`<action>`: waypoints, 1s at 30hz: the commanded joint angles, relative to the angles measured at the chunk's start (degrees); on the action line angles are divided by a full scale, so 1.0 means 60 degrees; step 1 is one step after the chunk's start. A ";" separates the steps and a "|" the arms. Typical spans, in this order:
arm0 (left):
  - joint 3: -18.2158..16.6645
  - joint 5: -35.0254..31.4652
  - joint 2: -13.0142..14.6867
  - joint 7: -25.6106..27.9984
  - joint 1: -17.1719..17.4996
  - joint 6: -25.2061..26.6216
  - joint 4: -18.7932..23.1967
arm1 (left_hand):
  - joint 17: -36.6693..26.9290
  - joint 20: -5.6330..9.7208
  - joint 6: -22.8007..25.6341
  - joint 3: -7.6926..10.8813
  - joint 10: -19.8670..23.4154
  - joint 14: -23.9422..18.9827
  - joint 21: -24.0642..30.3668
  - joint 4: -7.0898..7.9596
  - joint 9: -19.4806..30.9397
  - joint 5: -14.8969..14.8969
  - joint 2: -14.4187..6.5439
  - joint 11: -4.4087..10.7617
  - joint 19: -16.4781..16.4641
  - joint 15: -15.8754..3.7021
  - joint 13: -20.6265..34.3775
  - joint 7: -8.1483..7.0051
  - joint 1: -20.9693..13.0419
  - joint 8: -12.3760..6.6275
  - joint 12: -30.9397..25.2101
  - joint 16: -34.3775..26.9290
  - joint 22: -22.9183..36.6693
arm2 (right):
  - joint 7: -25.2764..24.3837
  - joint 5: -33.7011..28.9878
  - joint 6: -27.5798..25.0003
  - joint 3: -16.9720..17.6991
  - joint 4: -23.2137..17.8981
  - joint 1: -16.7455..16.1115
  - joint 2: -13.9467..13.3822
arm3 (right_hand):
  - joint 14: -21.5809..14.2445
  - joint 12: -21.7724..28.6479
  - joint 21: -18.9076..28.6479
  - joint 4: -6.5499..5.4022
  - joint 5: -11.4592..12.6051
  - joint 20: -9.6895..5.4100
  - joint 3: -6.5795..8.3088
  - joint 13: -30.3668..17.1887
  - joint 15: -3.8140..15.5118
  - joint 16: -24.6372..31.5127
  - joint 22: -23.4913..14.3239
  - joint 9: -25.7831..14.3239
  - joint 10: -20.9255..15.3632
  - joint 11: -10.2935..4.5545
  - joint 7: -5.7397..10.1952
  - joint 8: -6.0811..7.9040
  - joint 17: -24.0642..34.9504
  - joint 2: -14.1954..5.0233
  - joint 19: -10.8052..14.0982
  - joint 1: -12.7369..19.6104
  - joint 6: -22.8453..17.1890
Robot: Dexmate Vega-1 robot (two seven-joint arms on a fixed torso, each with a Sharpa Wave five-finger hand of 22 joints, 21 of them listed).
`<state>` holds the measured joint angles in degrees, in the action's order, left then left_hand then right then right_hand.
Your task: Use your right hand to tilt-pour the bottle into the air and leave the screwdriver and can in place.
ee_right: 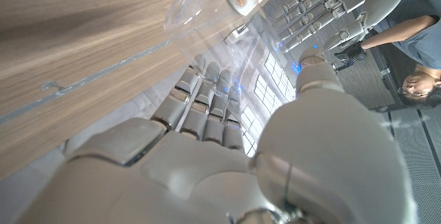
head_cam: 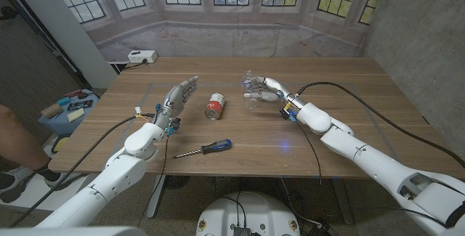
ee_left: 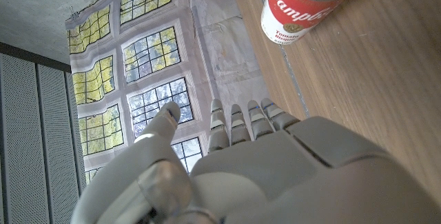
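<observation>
One hand works — the right hand (head_cam: 267, 88) apparently clasps the bottle (head_cam: 252, 91), right of the can (head_cam: 215, 106); it should tilt slowly, wrist only.

Right arm coming in from the bottom right corner of the head view, stretched over the table toward the middle. Right hand (head_cam: 266, 88) raised at the far end of the arm, fingers (ee_right: 207, 103) curled around a clear bottle (head_cam: 252, 91), thumb on the other side of it, so holding it. Left arm entering from the bottom left corner, forearm reaching forward. Left hand (head_cam: 179, 96) with fingers (ee_left: 241, 120) straight and close together, pointing away from the robot, thumb a little apart, nothing held inside.
</observation>
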<state>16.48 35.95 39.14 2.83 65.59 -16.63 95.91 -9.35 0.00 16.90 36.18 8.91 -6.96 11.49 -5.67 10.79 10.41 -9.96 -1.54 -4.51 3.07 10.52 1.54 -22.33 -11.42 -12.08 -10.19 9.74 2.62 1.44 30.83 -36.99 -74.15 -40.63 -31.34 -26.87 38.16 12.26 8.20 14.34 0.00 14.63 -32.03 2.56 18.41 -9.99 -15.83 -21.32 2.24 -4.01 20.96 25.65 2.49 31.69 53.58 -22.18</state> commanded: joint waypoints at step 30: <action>0.0042 -0.0087 -0.0094 0.0125 -0.0102 0.0089 0.0022 | -0.0029 -0.0025 0.0061 -0.0005 0.0081 -0.0060 -0.0032 0.0016 0.0040 0.0074 0.0021 0.0025 -0.0076 0.0026 0.0056 -0.0017 -0.0048 0.0063 0.0033 0.0008 0.0054 | -0.0726 -0.0648 -0.0604 0.0733 -0.0927 -0.0360 -0.1084 | -0.0172 0.0113 -0.0035 0.0035 -0.0051 0.0028 0.0214 -0.0093 0.0309 -0.0082 -0.0034 -0.0053 -0.0067 -0.0034 0.0016 0.0068 0.0156 -0.0041 0.0036 -0.0034 -0.0109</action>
<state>16.13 35.57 38.98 3.58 65.82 -16.59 96.51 -9.36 0.00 16.89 36.18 8.91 -6.96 11.49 -5.67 10.79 10.41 -9.96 -1.54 -4.50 3.07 10.52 1.54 -22.33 -11.42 -12.08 -10.20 9.74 -0.55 0.65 27.74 -32.85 -78.77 -43.10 -36.29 -27.38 38.58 12.15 8.37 14.34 -0.01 15.43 -32.28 2.67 17.97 -9.99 -15.82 -21.33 2.24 -3.87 20.96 26.45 2.52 31.69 53.48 -22.32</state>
